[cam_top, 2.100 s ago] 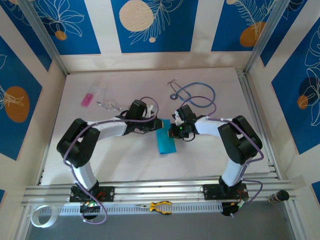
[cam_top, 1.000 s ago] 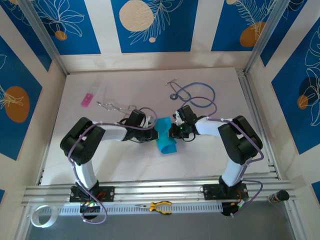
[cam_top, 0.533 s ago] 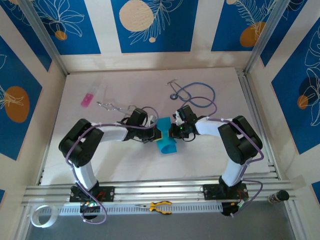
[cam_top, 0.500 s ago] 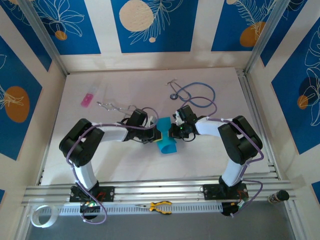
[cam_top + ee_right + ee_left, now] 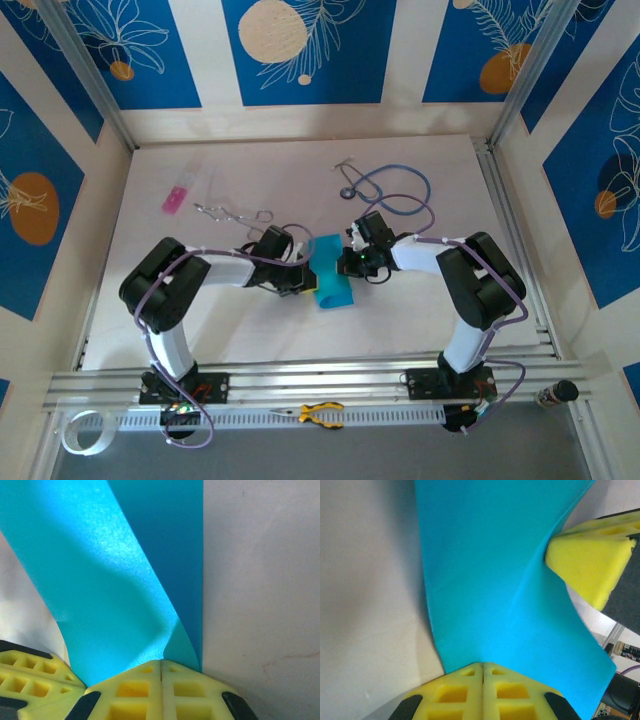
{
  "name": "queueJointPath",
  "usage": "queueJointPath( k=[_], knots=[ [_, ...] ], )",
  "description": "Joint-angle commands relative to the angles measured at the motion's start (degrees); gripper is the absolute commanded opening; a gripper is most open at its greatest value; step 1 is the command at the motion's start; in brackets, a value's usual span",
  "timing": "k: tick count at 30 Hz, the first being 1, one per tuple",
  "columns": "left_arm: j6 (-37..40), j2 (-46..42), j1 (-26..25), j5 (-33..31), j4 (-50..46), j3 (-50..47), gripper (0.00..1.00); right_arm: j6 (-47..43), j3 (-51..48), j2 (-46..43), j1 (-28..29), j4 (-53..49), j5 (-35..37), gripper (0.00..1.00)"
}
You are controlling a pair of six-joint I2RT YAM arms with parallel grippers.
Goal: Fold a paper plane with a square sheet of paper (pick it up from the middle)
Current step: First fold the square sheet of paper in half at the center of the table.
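Blue floral wall panels [image 5: 345, 60], white table [image 5: 230, 330]

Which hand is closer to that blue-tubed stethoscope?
Right. The right hand, pinching the right edge of the blue paper, sits just on the near side of the stethoscope; the left hand pinches the left edge, farther away.

The sheet of paper [image 5: 331, 277], matte cyan-blue, is folded to a narrow strip in the middle of the counter [image 5: 250, 325], bowed and twisted rather than lying flat.
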Motion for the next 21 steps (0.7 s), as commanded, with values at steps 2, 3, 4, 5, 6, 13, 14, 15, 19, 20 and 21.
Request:
queueJointPath(
  k=[2, 3, 4, 5, 6, 13, 14, 15, 19, 20, 21],
  knots=[
    [-0.50, -2.35, -0.27, 1.77, -3.34, 3.34, 0.00, 0.50, -3.10, 2.61, 0.03, -8.18, 5.81, 0.00],
    [-1.15, -2.19, -0.36, 2.11, -3.19, 3.75, 0.00, 0.45, -2.94, 2.64, 0.05, -8.35, 5.77, 0.00],
    [-1.84, -2.00, -0.43, 2.36, -2.59, 3.82, 0.00, 0.49, -2.83, 2.65, 0.03, -8.53, 5.84, 0.00],
    [-2.35, -1.81, -0.59, 2.51, -1.86, 3.58, 0.00, 0.49, -2.83, 2.65, -0.01, -8.48, 5.96, 0.00],
    [-3.11, -1.60, -0.75, 2.83, -0.75, 3.15, 0.00, 0.59, -2.74, 2.71, -0.02, -8.48, 5.95, 0.00],
    [-4.83, 0.57, -1.93, 4.23, 3.74, 0.04, 0.00, 1.02, -2.48, 2.91, 0.14, -9.19, 5.97, 0.00],
    [-4.87, 0.68, -2.03, 4.19, 3.95, -0.52, 0.00, 1.09, -2.44, 2.94, 0.16, -9.30, 6.08, 0.00],
    [-4.65, 0.77, -2.21, 3.80, 3.78, -1.19, 0.00, 1.08, -2.48, 2.92, 0.12, -9.28, 6.17, 0.00],
    [-1.81, 0.53, -2.51, 0.44, -0.62, -3.57, 0.00, 1.31, -2.78, 2.92, 0.17, -9.28, 6.50, 0.00],
    [-1.02, 0.51, -2.54, -0.29, -1.57, -3.93, 0.00, 1.36, -2.91, 2.97, 0.15, -9.19, 6.49, 0.00],
    [-0.29, 0.60, -2.67, -0.83, -2.23, -4.32, 0.00, 1.46, -2.92, 3.04, 0.12, -9.12, 6.48, 0.00]
  ],
)
